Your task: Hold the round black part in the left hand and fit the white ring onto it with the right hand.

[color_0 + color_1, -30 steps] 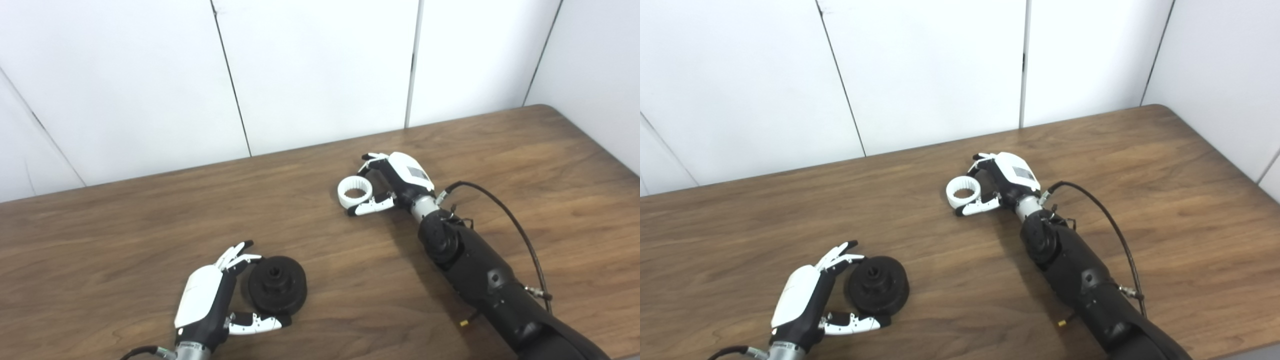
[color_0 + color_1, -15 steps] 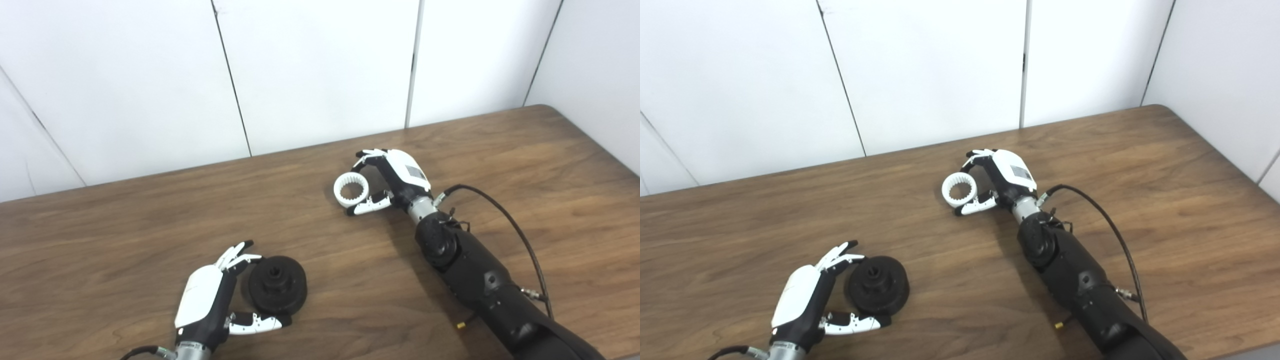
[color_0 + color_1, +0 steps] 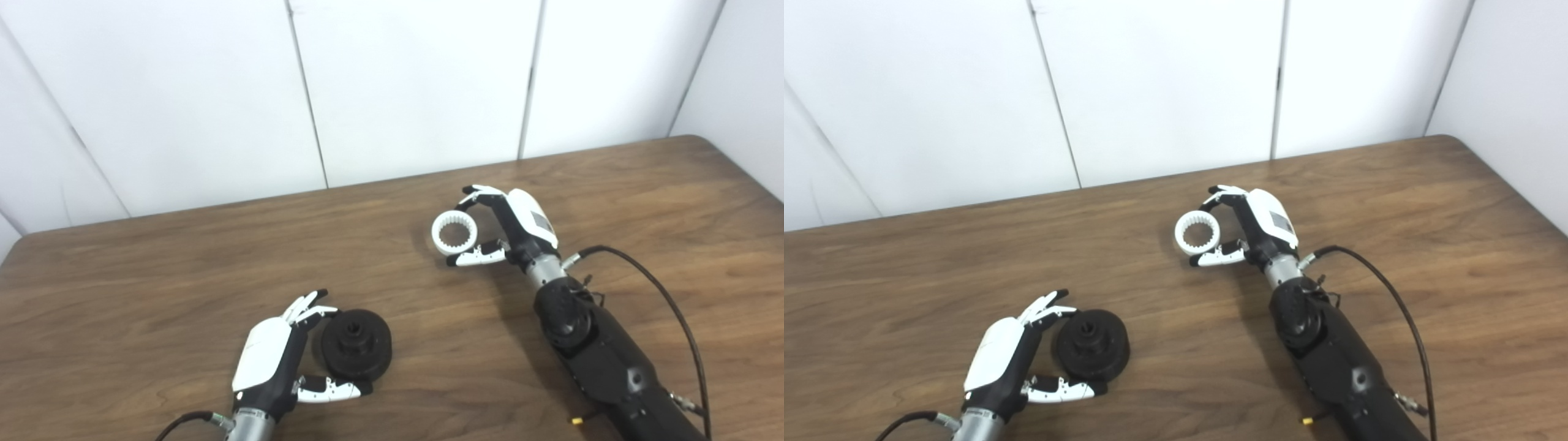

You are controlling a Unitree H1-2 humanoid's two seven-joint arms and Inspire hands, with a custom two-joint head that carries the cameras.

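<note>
The left hand (image 3: 269, 361) sits near the front edge of the desk (image 3: 153, 288), palm turned toward the black part (image 3: 356, 343). Its fingers (image 3: 306, 306) curl over the far-left rim of the part and its thumb lies along the near rim, so the part rests on the desk cupped between them; whether they press on it cannot be told. To the right of the thumb and fingers the part's side is uncovered, and bare wood runs on from there.

The right hand (image 3: 1258, 226) is farther back, well apart from the left. Its fingers (image 3: 1220, 193) arch above the white ring (image 3: 1197, 233) and its thumb reaches under the ring's near side, so the ring sits between them, tilted with its toothed bore facing up and toward the camera. Contact looks likely at the thumb, but a firm hold cannot be told.

Between the ring and the part lies open desk. Beyond the right fingers a strip of desk reaches the back edge at the white wall (image 3: 1151, 92). A black cable (image 3: 1378, 288) loops from the right wrist over the desk to the right, short of the right edge.
</note>
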